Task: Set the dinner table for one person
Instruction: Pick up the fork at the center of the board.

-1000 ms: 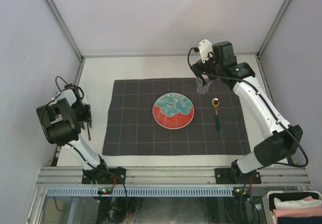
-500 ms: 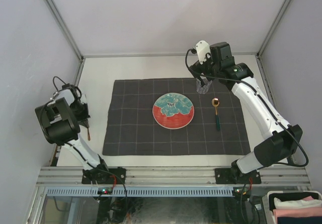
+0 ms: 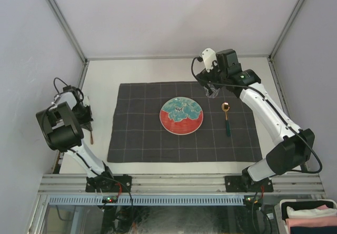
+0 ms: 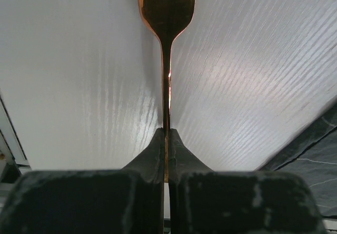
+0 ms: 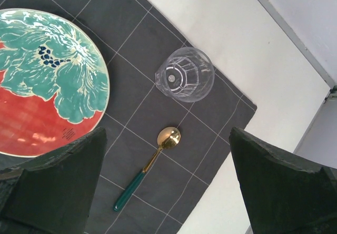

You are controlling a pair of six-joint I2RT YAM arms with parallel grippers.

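The off-white dinner table [image 3: 147,71] carries a dark grey checked cloth [image 3: 142,134]. On the cloth lie a red and teal plate [image 3: 181,116], a clear glass [image 3: 211,92] and a gold spoon with a green handle [image 3: 227,119]. My left gripper [image 3: 87,122] is over bare table left of the cloth, shut on a copper fork [image 4: 166,44], tines pointing away. My right gripper [image 3: 210,83] hangs open and empty above the glass [image 5: 184,75], with the spoon [image 5: 147,168] and plate [image 5: 42,81] below it.
Grey metal rails [image 3: 79,81] and pale walls close the table in on the left, back and right. The cloth's corner [image 4: 316,150] shows close to the right of my left gripper [image 4: 166,131]. A bin of folded cloths [image 3: 308,215] sits off the table at the near right.
My right gripper has moved a little to the left and toward the front, above the glass, which stays standing on the cloth. My left gripper has shifted slightly with the fork.
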